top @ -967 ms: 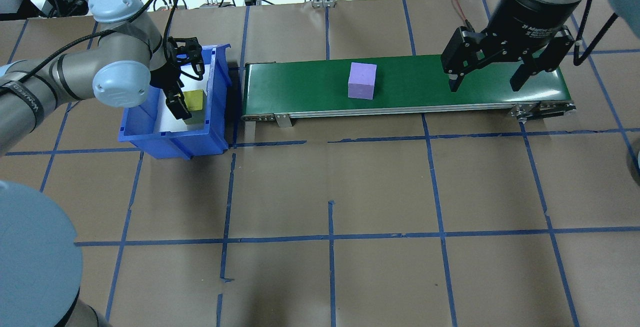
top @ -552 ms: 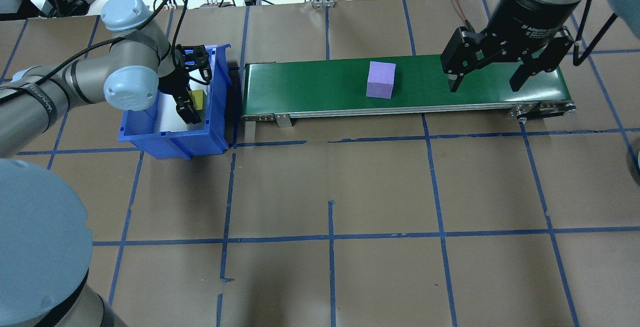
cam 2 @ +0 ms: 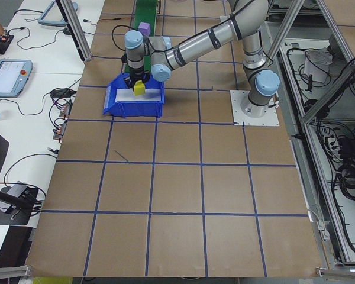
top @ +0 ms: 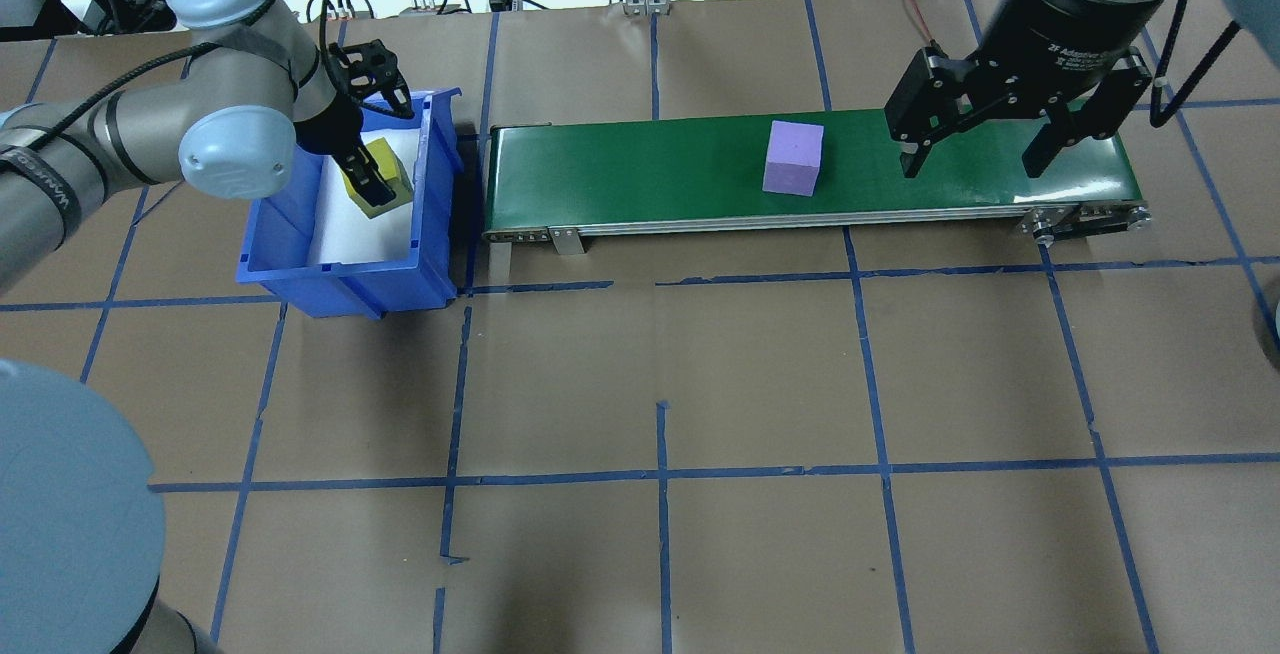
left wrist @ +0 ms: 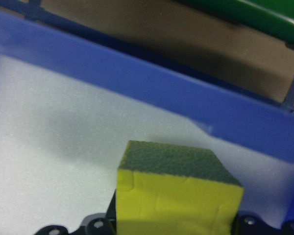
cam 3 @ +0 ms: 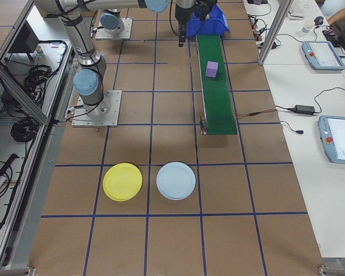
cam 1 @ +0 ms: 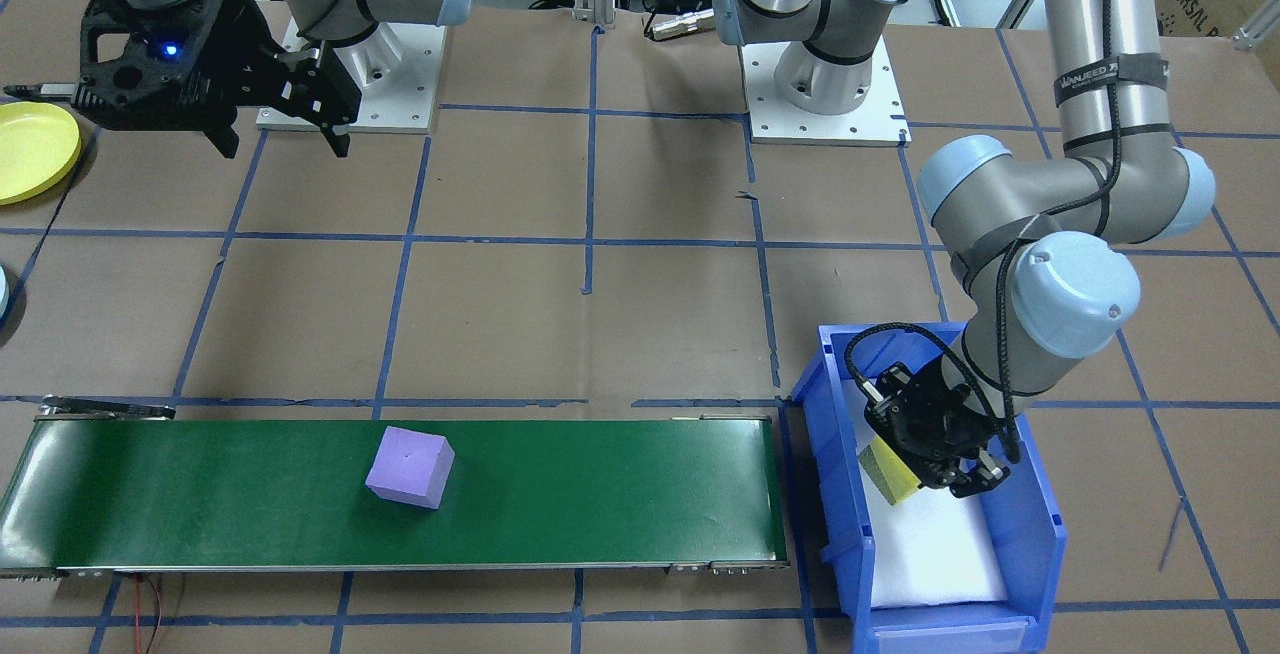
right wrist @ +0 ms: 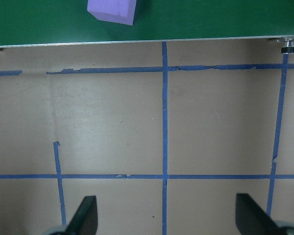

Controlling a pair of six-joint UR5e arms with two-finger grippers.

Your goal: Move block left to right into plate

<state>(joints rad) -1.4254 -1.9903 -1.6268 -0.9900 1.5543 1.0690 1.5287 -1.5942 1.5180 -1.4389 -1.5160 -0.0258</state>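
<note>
At nine o'clock our left gripper point(top: 368, 177) clamps the yellow block point(top: 380, 163) above the blue bin point(top: 340, 274). Right of centre the purple block point(top: 794, 158) sits on the green conveyor point(top: 640, 169). At two o'clock our right gripper point(top: 972, 156) hangs spread wide, holding nothing.

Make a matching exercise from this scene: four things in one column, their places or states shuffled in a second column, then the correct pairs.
Things:
1. purple block
2. yellow block
3. right gripper
4. yellow plate

Places or states:
A. held by the left gripper above the blue bin
B. on the table beside the pale blue plate
C. lying on the green conveyor belt
D. open, holding nothing

Pairs: 1-C, 2-A, 3-D, 4-B
</note>
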